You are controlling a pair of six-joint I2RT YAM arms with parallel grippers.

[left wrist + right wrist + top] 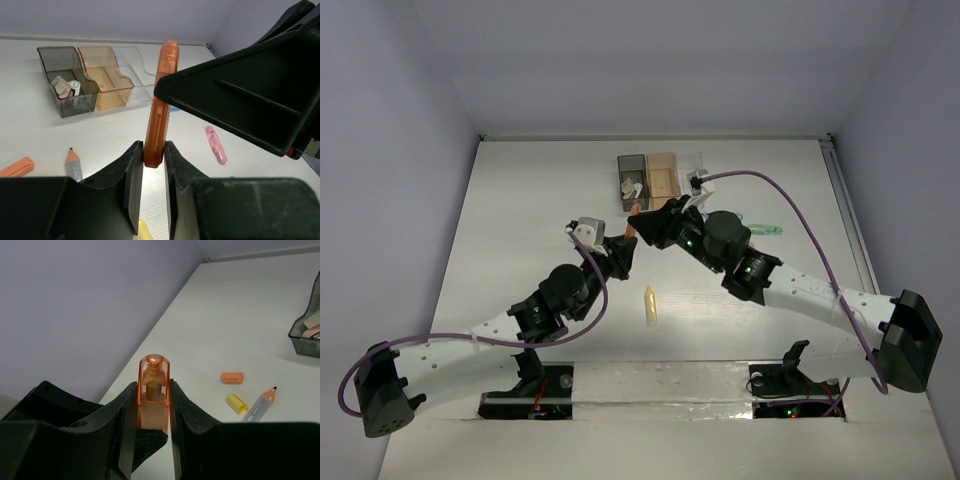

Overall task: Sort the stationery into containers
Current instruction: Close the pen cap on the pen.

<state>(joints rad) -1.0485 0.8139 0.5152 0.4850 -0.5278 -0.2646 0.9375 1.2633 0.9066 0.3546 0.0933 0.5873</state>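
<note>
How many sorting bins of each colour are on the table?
Dark grey bin: 1
Orange bin: 1
Clear bin: 1
Total: 3

The marker (159, 100) is translucent orange. Beside the smoky grey bin (75, 106) stand an orange bin (114, 97) and a clear bin (136, 65). The table (100, 137) is white.

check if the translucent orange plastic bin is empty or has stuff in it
Empty: the translucent orange plastic bin shows only its bare floor; the dark grey bin beside it holds small items.
</note>
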